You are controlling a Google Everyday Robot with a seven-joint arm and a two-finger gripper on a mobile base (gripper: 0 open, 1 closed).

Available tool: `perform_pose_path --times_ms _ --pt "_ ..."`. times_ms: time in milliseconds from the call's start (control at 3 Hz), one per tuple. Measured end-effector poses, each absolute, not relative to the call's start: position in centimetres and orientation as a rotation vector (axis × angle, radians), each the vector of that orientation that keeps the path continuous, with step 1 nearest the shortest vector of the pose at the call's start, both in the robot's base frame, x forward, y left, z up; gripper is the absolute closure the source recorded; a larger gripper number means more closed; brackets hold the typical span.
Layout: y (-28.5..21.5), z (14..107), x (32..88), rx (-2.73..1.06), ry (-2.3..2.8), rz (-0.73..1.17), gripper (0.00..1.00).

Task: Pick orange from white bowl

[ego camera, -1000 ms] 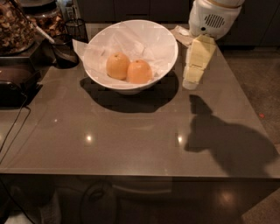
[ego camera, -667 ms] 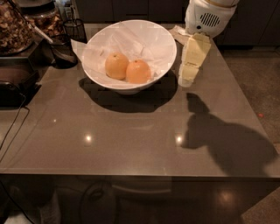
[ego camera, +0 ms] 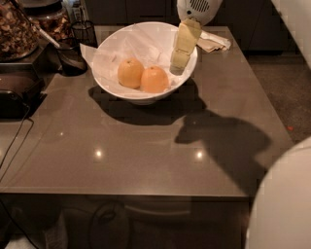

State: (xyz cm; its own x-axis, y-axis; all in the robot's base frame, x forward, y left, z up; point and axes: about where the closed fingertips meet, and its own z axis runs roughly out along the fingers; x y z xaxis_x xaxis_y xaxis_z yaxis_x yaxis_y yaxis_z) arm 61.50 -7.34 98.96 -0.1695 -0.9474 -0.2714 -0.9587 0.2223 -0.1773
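Observation:
The white bowl (ego camera: 141,98), lined with crinkled white paper, stands at the back centre of the grey table. Two fruits lie in it side by side. The orange (ego camera: 154,79) is the deeper-coloured one on the right. The paler yellow-orange fruit (ego camera: 130,73) is on its left and touches it. My gripper (ego camera: 177,65) hangs down from its white wrist (ego camera: 197,8) over the bowl's right inner side. Its pale yellow fingers point down, just right of the orange and a little above it. It holds nothing.
A folded napkin (ego camera: 214,42) lies behind the bowl at the right. A dark mesh cup (ego camera: 85,32), jars (ego camera: 17,29), a dark scoop (ego camera: 70,59) and a black appliance (ego camera: 17,90) crowd the left back. A white robot part (ego camera: 284,204) fills the bottom right corner.
My gripper has moved left, from beside the bowl's right outer edge to over the bowl's right inner side, near the orange. The fruits and the bowl have not moved.

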Motion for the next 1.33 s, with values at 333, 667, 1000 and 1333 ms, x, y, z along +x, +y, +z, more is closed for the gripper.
perform_pose_path --times_ms 333,667,1000,1333 --pt "-6.7 99.4 62.4 -1.755 2.148 0.040 0.00" --pt "-6.6 98.8 63.2 -1.741 2.124 0.054 0.00" --pt "-5.9 98.1 64.2 -1.759 2.114 0.072 0.04" --pt "-5.2 96.9 65.3 -1.791 2.124 0.104 0.23"
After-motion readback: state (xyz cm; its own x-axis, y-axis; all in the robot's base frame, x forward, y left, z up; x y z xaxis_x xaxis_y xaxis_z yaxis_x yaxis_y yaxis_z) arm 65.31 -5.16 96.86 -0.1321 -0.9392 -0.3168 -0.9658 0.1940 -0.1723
